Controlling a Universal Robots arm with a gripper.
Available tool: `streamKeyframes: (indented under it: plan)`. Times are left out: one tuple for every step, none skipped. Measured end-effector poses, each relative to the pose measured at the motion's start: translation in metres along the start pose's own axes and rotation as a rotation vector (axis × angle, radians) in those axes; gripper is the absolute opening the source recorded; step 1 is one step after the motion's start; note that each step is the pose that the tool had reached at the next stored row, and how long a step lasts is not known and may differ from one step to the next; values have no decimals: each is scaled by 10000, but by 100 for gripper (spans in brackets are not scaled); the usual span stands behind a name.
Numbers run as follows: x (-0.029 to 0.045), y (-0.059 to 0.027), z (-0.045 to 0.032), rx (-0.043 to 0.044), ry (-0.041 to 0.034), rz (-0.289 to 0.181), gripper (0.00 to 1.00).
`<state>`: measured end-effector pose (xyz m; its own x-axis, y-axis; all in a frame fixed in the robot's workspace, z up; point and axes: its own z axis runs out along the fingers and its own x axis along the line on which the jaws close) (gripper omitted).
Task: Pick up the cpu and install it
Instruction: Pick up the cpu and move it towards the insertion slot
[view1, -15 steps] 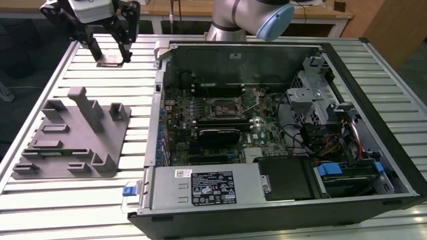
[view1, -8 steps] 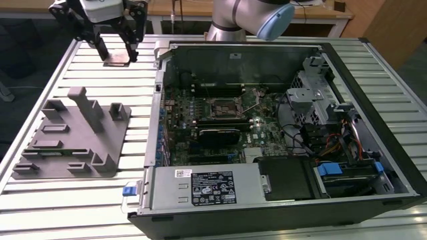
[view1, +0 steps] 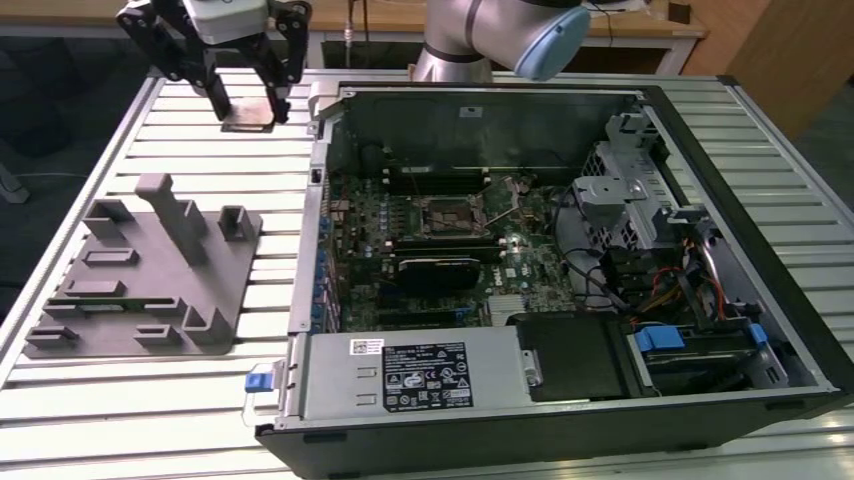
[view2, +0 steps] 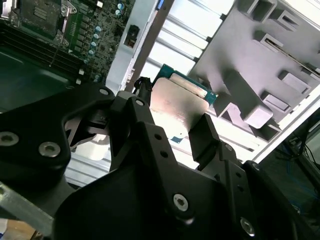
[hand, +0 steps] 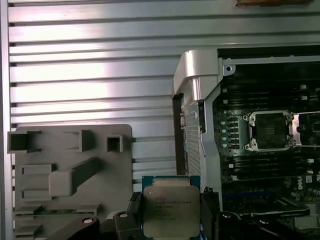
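One claw clamps the cpu flat btw its fingers; socket lies well apart, off to claw's side, in case.

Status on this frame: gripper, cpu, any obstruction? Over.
The gripper shut on the cpu, above the slatted table beside the open case. The socket empty. The case wall between them.

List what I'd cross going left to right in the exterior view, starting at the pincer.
Pincer shut on the cpu → empty motherboard socket → grey drive cage.
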<state>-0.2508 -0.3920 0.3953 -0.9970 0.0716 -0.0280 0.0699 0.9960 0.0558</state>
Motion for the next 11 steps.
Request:
streamKeyframes:
  plan:
    - [-15,3,0,0,0,0,55]
    - [-30,5,1,1,0,1,55]
    - [-45,8,2,1,0,0,55]
    - [-59,11,2,0,0,1,55]
    - [-74,13,3,1,0,0,55]
    - [-88,16,3,1,0,0,55]
    - [-101,18,3,1,1,0,55]
    - [-115,21,4,0,0,0,55]
    - [-129,24,5,0,0,-1,55]
    - [-142,26,6,0,-1,0,55]
    - [-154,29,6,0,-1,0,55]
